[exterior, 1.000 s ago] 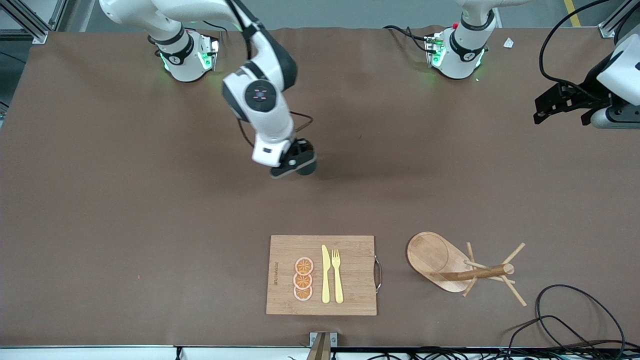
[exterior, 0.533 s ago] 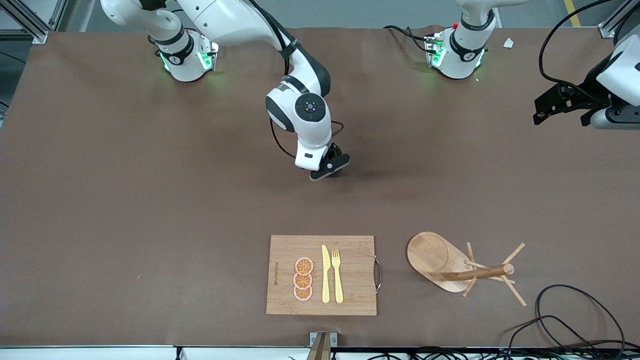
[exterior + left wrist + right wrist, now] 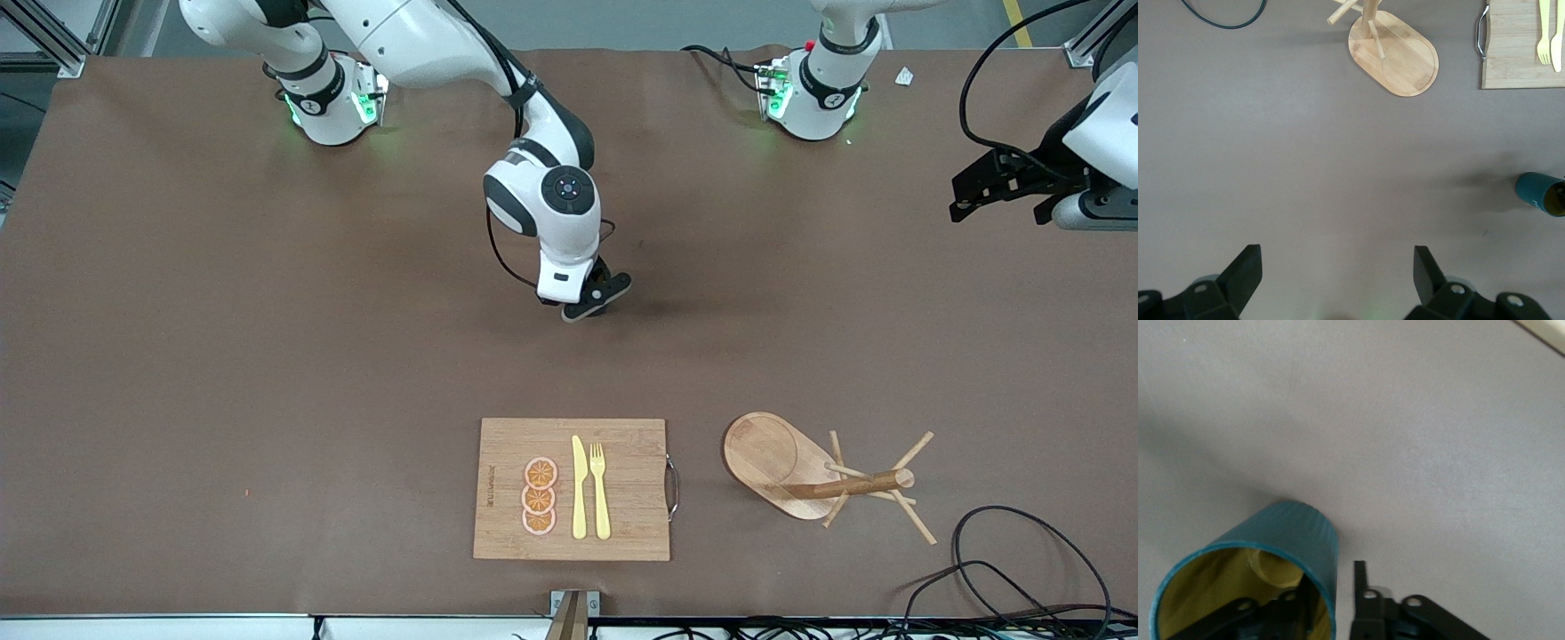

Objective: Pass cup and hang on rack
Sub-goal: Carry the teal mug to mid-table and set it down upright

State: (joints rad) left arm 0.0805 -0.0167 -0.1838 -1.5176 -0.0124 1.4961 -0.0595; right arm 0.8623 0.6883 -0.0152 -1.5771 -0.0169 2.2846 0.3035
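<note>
Right claw (image 3: 597, 298), mid-desk: fingers parted astride the wall of the cup (image 3: 1281, 533), one finger inside the mouth, the other outside and just clear of the wall. No firm grip seen. Whether the cup rests on the desk (image 3: 267, 356) or hangs just over it, cannot tell.

Cup: small cylinder, finely ribbed teal outside, glossy mustard-yellow inside.

Front view, 6 o'clock of the cup: rectangular bamboo cutting board (image 3: 622, 444) with a metal handle, carrying three orange slices (image 3: 540, 496), a yellow knife (image 3: 579, 489) and a yellow fork (image 3: 600, 489).

Rack (image 3: 773, 458), 3 o'clock of the board: pale wood, oval base, post, thin angled pegs.

Left claw (image 3: 996, 200), 2 o'clock of the cup: waits in the air over the left arm's end of the desk, fingers spread wide, nothing between them.

Desk: matte brown covering. Black cables (image 3: 1022, 551) at 4 o'clock of the rack.
</note>
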